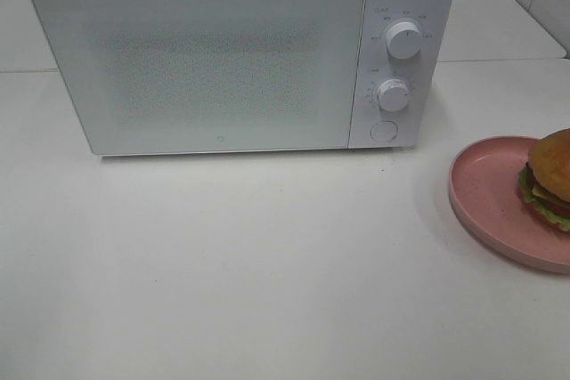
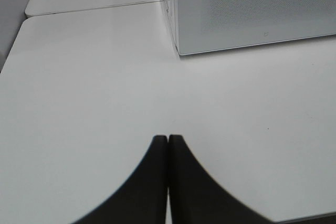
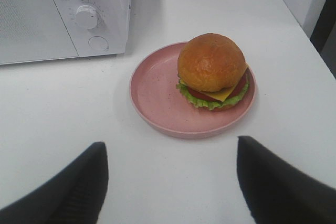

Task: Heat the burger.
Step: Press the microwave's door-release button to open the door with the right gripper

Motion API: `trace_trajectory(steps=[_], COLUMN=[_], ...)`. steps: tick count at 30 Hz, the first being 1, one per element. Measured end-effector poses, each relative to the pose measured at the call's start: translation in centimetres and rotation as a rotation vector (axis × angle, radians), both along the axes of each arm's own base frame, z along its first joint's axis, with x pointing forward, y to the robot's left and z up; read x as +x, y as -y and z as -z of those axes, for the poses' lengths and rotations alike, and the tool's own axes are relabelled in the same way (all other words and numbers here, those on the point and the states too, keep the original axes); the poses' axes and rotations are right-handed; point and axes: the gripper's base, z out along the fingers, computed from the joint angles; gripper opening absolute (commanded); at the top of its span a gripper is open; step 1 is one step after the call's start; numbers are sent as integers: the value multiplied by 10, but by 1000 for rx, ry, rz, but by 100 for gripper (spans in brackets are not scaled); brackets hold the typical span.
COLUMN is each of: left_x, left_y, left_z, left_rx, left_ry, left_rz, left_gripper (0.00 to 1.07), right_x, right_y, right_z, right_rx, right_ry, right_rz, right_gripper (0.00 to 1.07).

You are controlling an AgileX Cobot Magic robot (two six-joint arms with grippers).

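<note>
A white microwave (image 1: 205, 60) stands at the back of the white worktop (image 1: 267, 291) with its door shut. The control panel is on the right of the door. It carries an upper knob (image 1: 403, 40), a lower knob (image 1: 392, 93) and a round button (image 1: 383, 131) beneath them.

The burger (image 3: 211, 64) sits upright on a round pink plate (image 3: 155, 95). The plate rests on the worktop to the right of the microwave and nearer the front edge, apart from the microwave. In the high view the plate and burger are cut off by the right border. The burger rests toward the side of the plate that is farther from the microwave. Its golden-brown bun is on top, and green lettuce, a yellow slice of cheese and red filling show at its edge.

The right gripper (image 3: 172, 148) points toward the plate from the front. Its two dark fingers are spread wide with nothing between them. The plate and burger lie ahead of the gap, and the fingers touch neither of them.

The left gripper (image 2: 167, 139) is over bare worktop in front of the microwave's left front corner. Its two dark fingers are pressed together along their inner edges, and it holds nothing.
</note>
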Motion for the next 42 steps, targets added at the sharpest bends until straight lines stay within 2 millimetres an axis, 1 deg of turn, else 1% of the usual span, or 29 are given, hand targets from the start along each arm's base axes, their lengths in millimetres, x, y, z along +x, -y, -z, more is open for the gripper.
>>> trace_trajectory(steps=[42], left_x=[0], left_y=[0], left_z=[0], left_rx=[0], left_ry=[0], left_rz=[0], left_gripper=[0], right_x=[0], right_y=[0], right_z=[0], right_rx=[0], right_ry=[0], right_rz=[0], right_gripper=[66])
